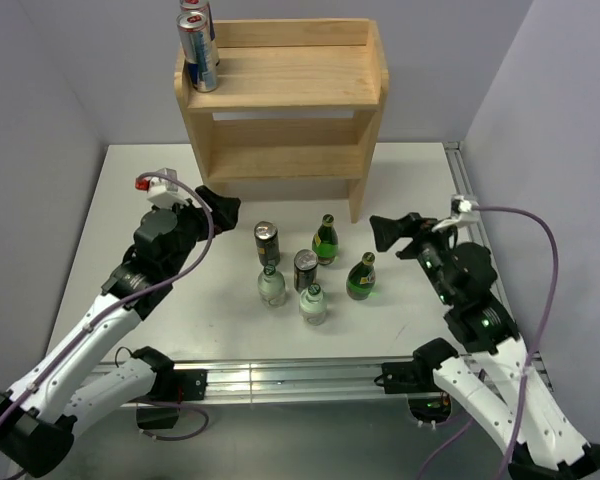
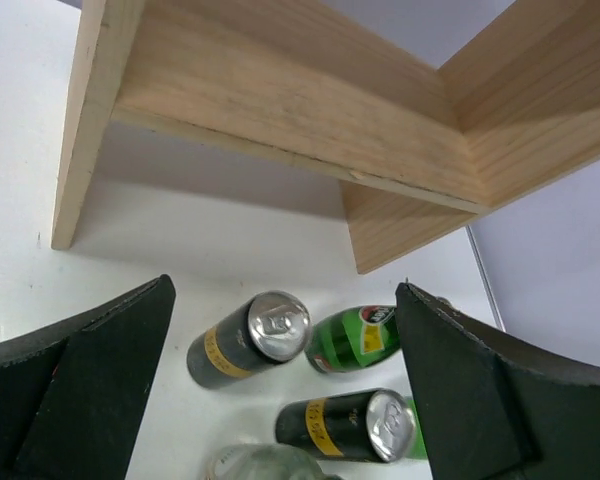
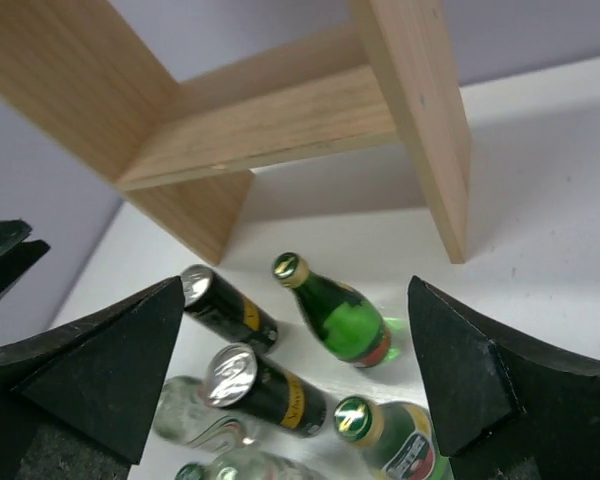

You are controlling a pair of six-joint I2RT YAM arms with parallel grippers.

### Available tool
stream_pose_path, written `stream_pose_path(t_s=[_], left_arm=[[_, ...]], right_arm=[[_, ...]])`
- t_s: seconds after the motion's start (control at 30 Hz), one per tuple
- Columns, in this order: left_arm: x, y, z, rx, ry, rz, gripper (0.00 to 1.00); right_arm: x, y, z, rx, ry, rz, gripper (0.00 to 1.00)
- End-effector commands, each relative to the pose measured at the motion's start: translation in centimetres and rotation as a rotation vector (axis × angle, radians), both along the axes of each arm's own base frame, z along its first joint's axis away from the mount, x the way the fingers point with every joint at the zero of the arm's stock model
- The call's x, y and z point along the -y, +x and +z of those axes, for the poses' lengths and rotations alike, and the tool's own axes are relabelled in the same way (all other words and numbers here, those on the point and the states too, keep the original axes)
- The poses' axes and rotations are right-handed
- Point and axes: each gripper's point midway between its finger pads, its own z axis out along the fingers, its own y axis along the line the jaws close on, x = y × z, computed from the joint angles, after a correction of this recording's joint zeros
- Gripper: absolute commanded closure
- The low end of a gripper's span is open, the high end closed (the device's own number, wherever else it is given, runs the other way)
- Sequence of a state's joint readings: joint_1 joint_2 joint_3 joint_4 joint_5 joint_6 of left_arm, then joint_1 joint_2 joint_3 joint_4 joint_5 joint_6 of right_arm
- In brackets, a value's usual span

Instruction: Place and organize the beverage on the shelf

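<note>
The shelf (image 1: 280,100) stands at the back of the bench (image 1: 110,260), and two cans (image 1: 198,50) sit at the left end of its top board, so there is room beside them and on the lower board. The other drinks, two black cans (image 1: 267,242), two green bottles (image 1: 325,240) and two clear bottles (image 1: 272,285), stand close together in front of the shelf, between the arms, where either arm can reach them. The left claw (image 1: 225,208) and the right claw (image 1: 380,232) are both spread apart and hold nothing, and each points in at the bunch, I think to pick the next drink.
</note>
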State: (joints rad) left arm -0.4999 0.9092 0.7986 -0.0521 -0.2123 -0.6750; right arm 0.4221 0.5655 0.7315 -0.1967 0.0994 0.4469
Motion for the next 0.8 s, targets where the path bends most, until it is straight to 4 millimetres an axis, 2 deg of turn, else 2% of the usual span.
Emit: stream_pose_path(t_s=[0.0,0.03,0.13,0.2,0.23,0.27,0.4,0.47,0.63,0.77], left_arm=[[-1.9,-1.5,-0.6,-0.067,0.062,0.124,0.01],[-2.2,-1.8,-1.0,-0.086,0.073,0.140,0.01],[-2.7,-3.0,-3.1,-0.129,0.105,0.172,0.01],[-2.1,-3.9,-3.9,-0.130,0.101,0.148,0.01],[-1.8,-4.4,-4.6,-0.129,0.099,0.128,0.01],[-1.7,-4.6,-4.8,-0.128,0.097,0.123,0.01],[-1.7,-5.1,-6.0,-0.137,0.102,0.122,0.02],[-1.6,-5.3,-6.4,-0.136,0.103,0.117,0.02],[-1.4,-5.6,-6.8,-0.114,0.100,0.095,0.03],[-1.5,-5.6,-7.2,-0.104,0.112,0.094,0.04]], right_arm=[[0.1,-3.4,1.0,0.023,0.060,0.053,0.00],[-0.1,-3.9,0.5,0.006,0.097,0.061,0.00],[0.3,-4.7,-3.1,-0.118,0.178,0.022,0.00],[0.6,-4.9,-7.0,-0.265,0.159,-0.019,0.00],[0.4,-5.1,-8.1,-0.317,0.182,-0.033,0.00],[0.9,-5.2,-10.4,-0.377,0.165,-0.073,0.00],[1.5,-6.1,-14.2,-0.474,0.166,-0.158,0.00],[1.3,-6.6,-15.6,-0.516,0.165,-0.170,0.00],[1.4,-6.6,-17.0,-0.548,0.152,-0.217,0.00],[0.7,-6.4,-19.9,-0.598,0.102,-0.228,0.00]])
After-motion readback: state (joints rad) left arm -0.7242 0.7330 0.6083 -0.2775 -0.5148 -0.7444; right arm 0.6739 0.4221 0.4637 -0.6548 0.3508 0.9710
